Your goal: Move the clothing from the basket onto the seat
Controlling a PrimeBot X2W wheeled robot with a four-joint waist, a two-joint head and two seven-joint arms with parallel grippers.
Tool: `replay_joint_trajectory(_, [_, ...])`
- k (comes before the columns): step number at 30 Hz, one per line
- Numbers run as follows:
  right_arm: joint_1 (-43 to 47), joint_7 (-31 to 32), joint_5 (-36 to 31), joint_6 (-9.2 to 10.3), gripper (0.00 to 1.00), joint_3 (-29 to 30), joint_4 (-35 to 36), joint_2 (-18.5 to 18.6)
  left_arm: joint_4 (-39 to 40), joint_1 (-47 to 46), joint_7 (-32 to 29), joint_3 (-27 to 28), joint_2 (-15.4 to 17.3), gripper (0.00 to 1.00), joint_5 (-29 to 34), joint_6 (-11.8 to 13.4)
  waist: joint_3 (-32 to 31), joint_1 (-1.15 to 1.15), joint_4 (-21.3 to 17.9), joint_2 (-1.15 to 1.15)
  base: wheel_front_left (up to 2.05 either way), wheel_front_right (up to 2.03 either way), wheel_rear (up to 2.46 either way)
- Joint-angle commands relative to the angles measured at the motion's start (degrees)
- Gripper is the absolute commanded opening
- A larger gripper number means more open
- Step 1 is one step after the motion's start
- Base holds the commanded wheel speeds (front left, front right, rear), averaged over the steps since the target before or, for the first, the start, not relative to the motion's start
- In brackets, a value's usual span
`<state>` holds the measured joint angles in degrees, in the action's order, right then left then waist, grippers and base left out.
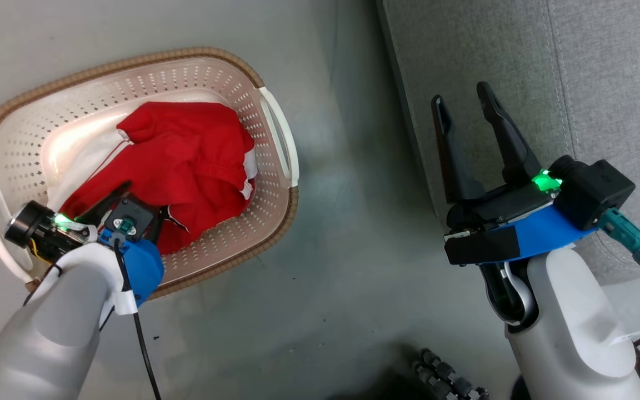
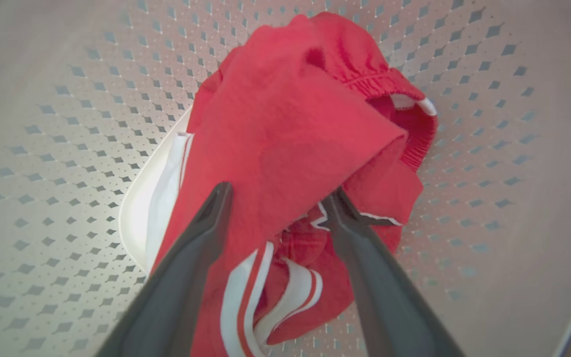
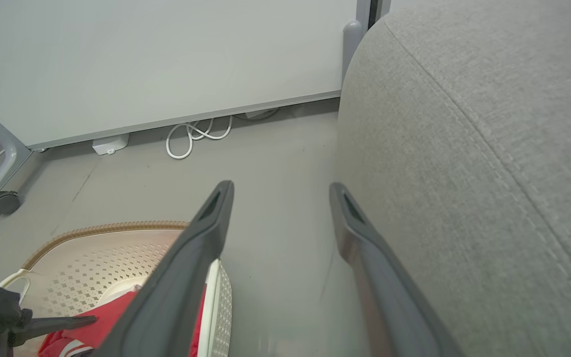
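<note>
Left gripper: the left gripper (image 2: 278, 194), two long dark fingers on a pale forearm with a blue wrist block, is down inside the basket. Its fingers stand apart, one on each side of a raised fold of red cloth, and are not pinched onto it.
Right gripper: the right gripper (image 1: 460, 94) hangs over the floor just beside the seat's front edge. Its fingers are spread wide with nothing between them (a green light glows at its base).
Clothing: the soft red fabric clothing with white stripes and trim (image 1: 186, 150) lies bunched in the bottom of the basket. A white part shows at its left side in the head view, and a gathered elastic band sits at the top of the heap in the left wrist view.
Basket: the cream-white perforated plastic basket (image 1: 186, 78), oval with a brown woven-look rim and white handles, stands on the floor at the robot's left, apart from the seat.
Floor: smooth grey floor (image 1: 342, 250), with a bare strip of it between basket and seat.
Seat: the large light grey fabric-upholstered seat (image 1: 603, 66), rounded at the edge and seamed, is at the robot's right.
Far end: in the right wrist view, a pale wall panel (image 3: 166, 59) has a looped white cable (image 3: 196, 136) at its foot. A dark caster wheel (image 3: 4, 202) on a grey frame is off to the left.
</note>
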<state>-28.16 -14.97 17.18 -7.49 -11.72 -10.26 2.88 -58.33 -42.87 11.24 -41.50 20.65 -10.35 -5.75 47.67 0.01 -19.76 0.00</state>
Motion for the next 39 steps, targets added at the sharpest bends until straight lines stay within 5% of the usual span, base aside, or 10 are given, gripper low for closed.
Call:
replay_joint_trajectory(1, [-1.1, -0.3, 0.4, -0.01, 1.00, -0.2, 0.4, 0.0, -0.6, -1.3, 0.2, -0.4, 0.2, 1.00, 0.5, 0.5, 0.6, -0.01, -0.3, 0.00, 0.00, 0.00, 0.00])
replay_joint_trajectory(13, [-0.8, -0.3, 2.4, -0.01, 1.00, -1.4, 0.4, 0.0, -5.9, -5.5, 1.1, -0.8, 0.0, 1.00, 1.0, 4.1, 2.9, -0.01, -1.8, 0.00, 0.00, 0.00, 0.00])
replay_joint_trajectory(14, [-0.9, -0.3, 2.6, -0.01, 1.00, -1.5, 0.4, 0.0, -6.1, -5.7, 1.2, -0.9, -0.1, 0.72, 0.9, 4.0, 2.9, -0.01, -1.9, 0.00, 0.00, 0.00, 0.00])
replay_joint_trajectory(15, [-0.9, -0.3, 2.6, -0.01, 1.00, -1.6, 0.4, 0.0, -6.2, -5.9, 1.5, -1.0, -0.1, 0.00, 0.9, 3.8, 3.0, -0.01, -2.0, 0.00, 0.00, 0.00, 0.00])
replay_joint_trajectory(30, [-0.9, -0.3, 2.8, -0.01, 1.00, -1.5, -0.3, 0.0, -9.2, -6.0, 2.7, -1.8, -2.0, 0.00, -0.8, 2.4, 1.2, -0.01, -1.5, 0.00, 0.00, 0.00, 0.00])
replay_joint_trajectory(39, [0.4, -0.3, 0.6, -0.01, 1.00, -0.9, -1.9, 0.0, -7.0, -2.7, 3.9, -1.1, -5.6, 0.00, -3.3, 1.4, -6.8, -0.01, 2.0, 0.00, 0.00, 0.00, 0.00])
